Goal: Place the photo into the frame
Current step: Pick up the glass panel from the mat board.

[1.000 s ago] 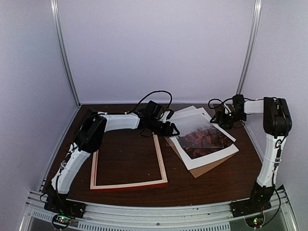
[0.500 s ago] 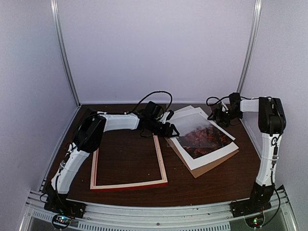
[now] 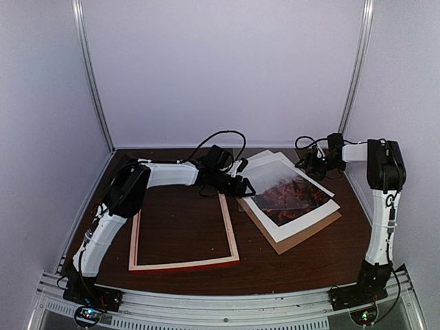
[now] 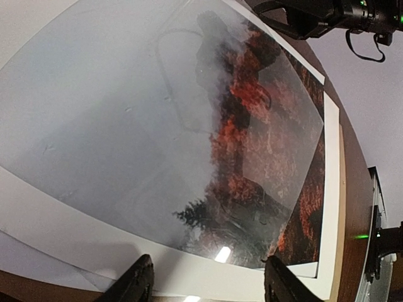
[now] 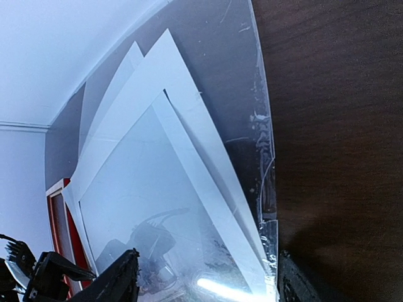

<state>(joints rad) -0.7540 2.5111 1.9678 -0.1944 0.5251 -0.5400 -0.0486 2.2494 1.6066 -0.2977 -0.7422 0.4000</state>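
While the frame point(image 3: 229, 227) lies empty seen from above, the photo point(image 3: 292, 192) rests on a stack point(image 3: 292, 242) beside it, insertion undone; left wrist shows the left gripper point(image 4: 208, 280) spread, holding nothing; right wrist, the right gripper point(image 5: 204, 280) likewise released

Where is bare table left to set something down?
Bare dark brown wooden table shows at the near right, between the fanned stack of boards under the misty red-foliage paper photo and the right arm's base. More shows inside the thin pale-wood rectangular frame. Crowded: the far middle, where left tool and right tool flank the stack.
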